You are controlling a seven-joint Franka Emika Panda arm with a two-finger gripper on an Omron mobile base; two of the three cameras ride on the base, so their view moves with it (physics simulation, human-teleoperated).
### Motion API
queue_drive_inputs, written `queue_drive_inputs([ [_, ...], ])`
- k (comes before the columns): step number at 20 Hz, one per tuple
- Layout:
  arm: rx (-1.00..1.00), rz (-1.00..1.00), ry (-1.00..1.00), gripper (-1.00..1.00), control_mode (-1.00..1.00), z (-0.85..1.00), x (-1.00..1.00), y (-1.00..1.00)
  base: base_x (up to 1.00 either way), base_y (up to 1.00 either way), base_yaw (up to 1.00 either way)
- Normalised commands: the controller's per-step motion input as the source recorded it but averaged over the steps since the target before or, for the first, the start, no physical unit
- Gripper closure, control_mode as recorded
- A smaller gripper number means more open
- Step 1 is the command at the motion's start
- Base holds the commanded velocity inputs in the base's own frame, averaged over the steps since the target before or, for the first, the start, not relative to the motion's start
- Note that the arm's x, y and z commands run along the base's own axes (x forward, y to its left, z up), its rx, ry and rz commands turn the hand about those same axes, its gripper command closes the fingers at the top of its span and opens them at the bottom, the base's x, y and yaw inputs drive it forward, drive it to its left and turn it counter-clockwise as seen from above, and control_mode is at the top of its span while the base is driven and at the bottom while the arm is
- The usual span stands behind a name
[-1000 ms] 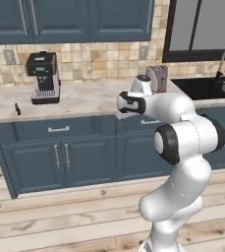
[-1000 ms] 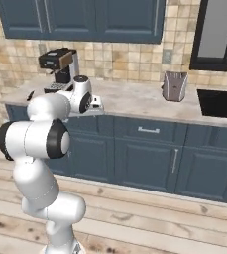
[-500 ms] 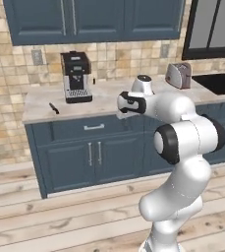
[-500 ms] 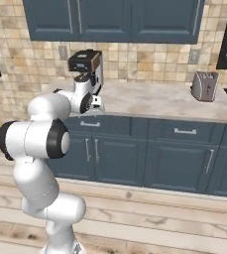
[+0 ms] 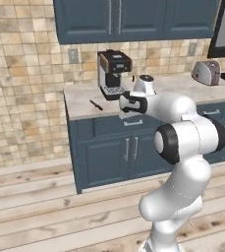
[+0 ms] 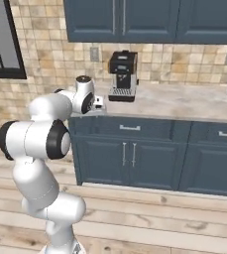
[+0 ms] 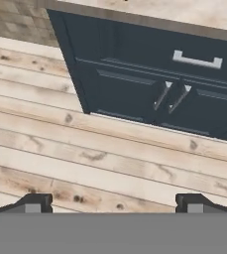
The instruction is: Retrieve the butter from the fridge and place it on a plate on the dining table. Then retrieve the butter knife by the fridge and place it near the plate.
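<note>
Beige stone surface (image 5: pixel 84 96) runs across the middle of the left base view, on dark blue cabinets (image 5: pixel 114 152). Black coffee machine (image 5: pixel 113 74) stands on it, upper centre. Thin dark item, likely the butter knife (image 5: pixel 96 105), lies flat on the surface left of the coffee machine, near the front edge; too small to be sure. Silver toaster (image 5: pixel 206 72) sits far right on the same surface.

Gripper (image 7: pixel 113 203) is spread wide, empty, nothing between its tips; in the hand view both dark fingertips (image 7: pixel 33 202) sit at the bottom edge, aimed down at the pale wood floor (image 7: pixel 85 158) and the cabinet doors with grey handles (image 7: pixel 172 96). In the left base view the hand hangs centre frame, in front of the surface edge, just right of the dark item and apart from it. In the right base view the hand is centre left, at the left end of the surface, left of and below the coffee machine. Tan tiled wall (image 6: pixel 45 54) behind, dark window (image 6: pixel 3 42) upper left.
</note>
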Motion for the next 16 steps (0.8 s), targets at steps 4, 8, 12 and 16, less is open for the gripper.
queue_drive_inputs([
  [4,0.0,0.0,0.0,-1.0,1.0,0.0,0.0,0.0,0.53,0.96,0.02],
  [8,0.0,0.0,0.0,-1.0,1.0,0.0,0.0,0.0,0.68,0.52,0.1],
  [12,0.0,0.0,0.0,-1.0,1.0,0.0,0.0,0.0,0.66,0.08,0.08],
  [16,0.0,0.0,0.0,-1.0,1.0,0.0,0.0,0.0,0.59,-0.13,0.02],
])
